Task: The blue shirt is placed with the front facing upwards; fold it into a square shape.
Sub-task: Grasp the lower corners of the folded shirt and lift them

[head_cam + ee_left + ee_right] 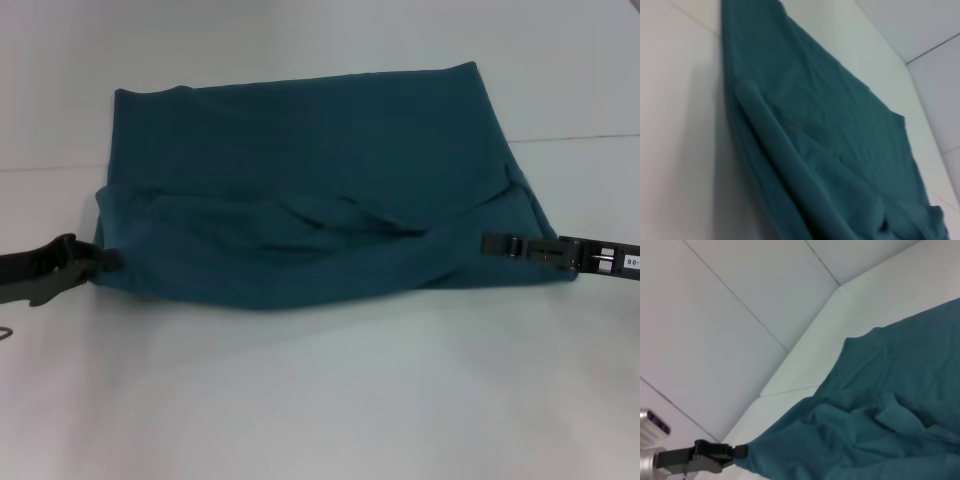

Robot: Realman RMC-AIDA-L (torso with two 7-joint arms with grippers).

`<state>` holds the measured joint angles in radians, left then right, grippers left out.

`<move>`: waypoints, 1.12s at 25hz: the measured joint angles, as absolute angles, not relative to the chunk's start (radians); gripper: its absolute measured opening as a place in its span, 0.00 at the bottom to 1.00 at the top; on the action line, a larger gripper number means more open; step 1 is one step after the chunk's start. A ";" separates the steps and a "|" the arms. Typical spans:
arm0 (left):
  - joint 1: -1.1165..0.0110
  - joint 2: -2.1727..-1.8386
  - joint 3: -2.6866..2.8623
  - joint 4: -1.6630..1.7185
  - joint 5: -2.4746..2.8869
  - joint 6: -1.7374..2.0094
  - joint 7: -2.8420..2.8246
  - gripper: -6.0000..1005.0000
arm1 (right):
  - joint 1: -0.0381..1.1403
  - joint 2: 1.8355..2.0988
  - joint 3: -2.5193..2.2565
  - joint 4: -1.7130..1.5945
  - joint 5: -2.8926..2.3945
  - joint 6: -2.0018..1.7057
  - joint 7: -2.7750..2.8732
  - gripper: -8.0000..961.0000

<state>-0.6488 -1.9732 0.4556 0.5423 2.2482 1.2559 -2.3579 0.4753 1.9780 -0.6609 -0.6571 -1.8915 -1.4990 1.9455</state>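
A pale white table (320, 400) fills the room's foreground, its far edge meeting light panelled walls. The blue shirt (320, 200) lies spread across the table's middle, plain teal side up, its near portion doubled over into a rumpled band. The left gripper (108, 260) pinches the shirt's near left corner, fingers closed on cloth; the right gripper (490, 244) sits at the shirt's near right edge, whether it grips I cannot tell. The right wrist view alone shows the left gripper (740, 451) from across the shirt (880, 425), clamped on its corner. The left wrist view shows the shirt's (830, 150) rolled fold and the flat cloth beyond it.
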 joint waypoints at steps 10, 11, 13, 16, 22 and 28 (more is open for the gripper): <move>-0.646 -1.984 0.473 0.536 2.254 1.218 -2.350 0.04 | 0.574 1.849 -0.663 -0.676 -2.166 -1.347 2.298 0.92; -0.646 -1.985 0.473 0.536 2.254 1.218 -2.350 0.04 | 0.585 1.837 -0.663 -0.675 -2.188 -1.343 2.326 0.92; -0.645 -1.988 0.473 0.535 2.254 1.218 -2.350 0.03 | 0.616 1.812 -0.665 -0.676 -2.244 -1.327 2.402 0.92; -0.644 -1.991 0.473 0.535 2.253 1.218 -2.349 0.03 | 0.654 1.806 -0.669 -0.678 -2.325 -1.299 2.442 0.92; -0.646 -1.993 0.472 0.536 2.246 1.218 -2.345 0.03 | 0.692 1.878 -0.673 -0.676 -2.418 -1.196 2.323 0.92; -0.645 -2.002 0.471 0.546 2.245 1.218 -2.342 0.04 | 0.696 1.916 -0.704 -0.660 -2.450 -1.128 2.274 0.92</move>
